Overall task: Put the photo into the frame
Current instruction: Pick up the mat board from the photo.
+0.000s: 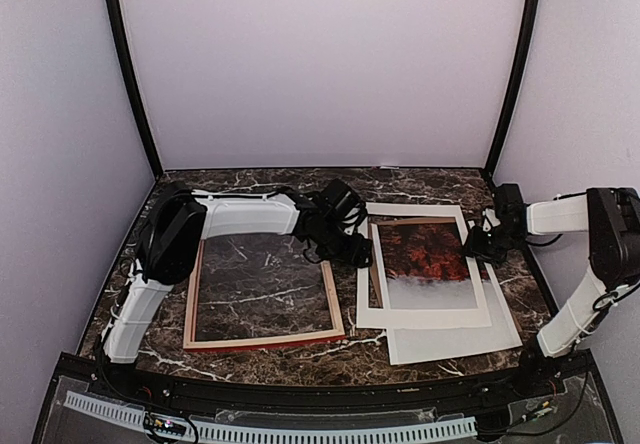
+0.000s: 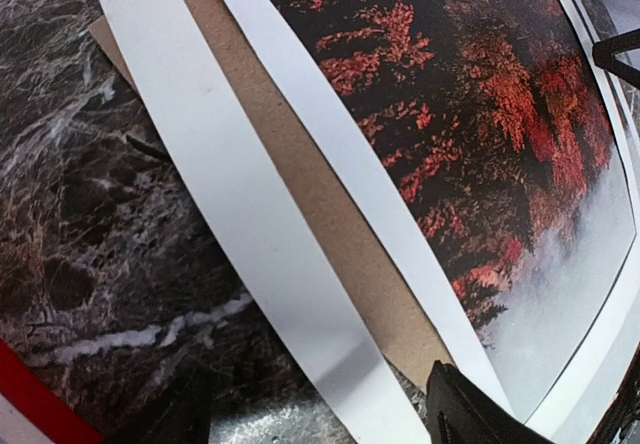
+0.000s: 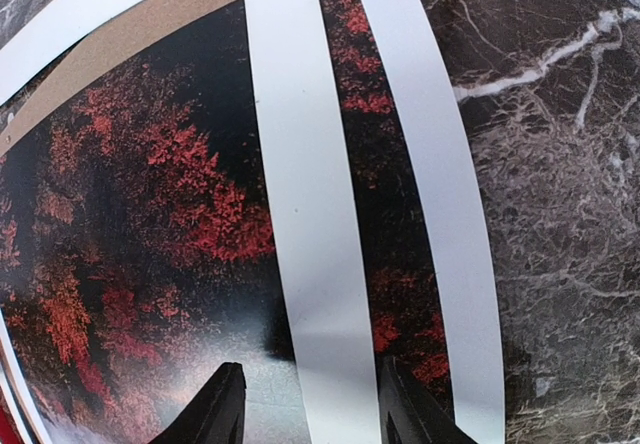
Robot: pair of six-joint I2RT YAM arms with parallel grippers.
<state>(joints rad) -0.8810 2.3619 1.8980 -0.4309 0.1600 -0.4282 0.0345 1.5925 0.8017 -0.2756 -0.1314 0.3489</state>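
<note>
worktop [image 1: 300, 359]: dark marble look, polished
photo [image 1: 425, 254]: smooth paper print
mat [image 1: 425, 316]: matt white card
backing board [image 2: 330, 234]: rough brown card
frame [image 1: 262, 341]: wood-toned rails, clear pane

**A Robot Test Booth**

This looks like a robot lab, not a home. Plain pale walls [image 1: 320, 64] close in three sides, with black poles [image 1: 128, 74] in the back corners. A left arm [image 1: 245, 216] and a right arm [image 1: 575, 309], both white and black machines, stand at the near edge of a dark marble-look surface [image 1: 300, 359]. A white slotted strip [image 1: 300, 430] runs along the front.
</note>
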